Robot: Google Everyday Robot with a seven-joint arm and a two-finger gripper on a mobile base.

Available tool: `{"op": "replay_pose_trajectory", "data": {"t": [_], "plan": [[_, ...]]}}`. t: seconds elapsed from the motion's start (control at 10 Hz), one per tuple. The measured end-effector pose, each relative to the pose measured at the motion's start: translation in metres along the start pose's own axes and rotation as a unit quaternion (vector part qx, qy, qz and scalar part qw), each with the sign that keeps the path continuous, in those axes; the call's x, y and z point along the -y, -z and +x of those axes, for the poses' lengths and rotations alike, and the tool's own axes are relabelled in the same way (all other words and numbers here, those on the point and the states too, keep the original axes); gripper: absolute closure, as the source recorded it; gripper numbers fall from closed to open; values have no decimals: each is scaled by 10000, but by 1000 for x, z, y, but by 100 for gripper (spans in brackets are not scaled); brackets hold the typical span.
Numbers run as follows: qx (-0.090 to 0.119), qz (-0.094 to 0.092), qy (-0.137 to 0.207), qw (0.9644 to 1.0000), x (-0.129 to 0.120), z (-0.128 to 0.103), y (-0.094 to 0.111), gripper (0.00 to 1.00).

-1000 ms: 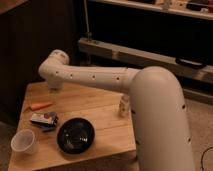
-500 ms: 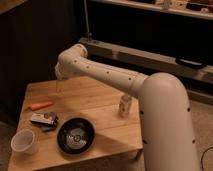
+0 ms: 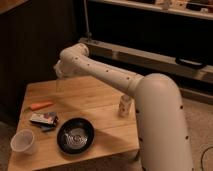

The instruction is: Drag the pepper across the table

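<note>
Care on the left comes first: a white cup (image 3: 22,142) stands at the near left corner of the table (image 3: 97,92). The pepper (image 3: 40,105) lies flat near the left edge, just behind a black box (image 3: 44,119) and apart from it. The gripper (image 3: 60,75) hangs above the far left part of the top, behind the pepper and a little right of it, not touching it. Whether it is open or closed I cannot tell. To do this step well, I judge it should come down on the pepper's thicker middle, press lightly, and draw it right across the bare planks, since the box, the cup and a black bowl (image 3: 76,135) crowd the near side. The wooden top looks smooth, so the pepper may roll or slip free. Further right, a small white jar (image 3: 125,106) stands near the edge beside the white arm (image 3: 110,75). Dark cabinets and a long low shelf (image 3: 150,55) fill the background, and grey carpet (image 3: 200,115) lies to the right.
</note>
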Motion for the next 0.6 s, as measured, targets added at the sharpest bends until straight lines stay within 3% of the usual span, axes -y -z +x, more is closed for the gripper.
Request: {"op": "replay_pose_trajectory", "data": {"t": [0.2,0.4,0.6], "plan": [[-108,343,177,9992,-12,26,-41,20],[-117,755,380,9964,-7,63,-91,20],[-82,1037,395,9938,6,65,-125,20]]}}
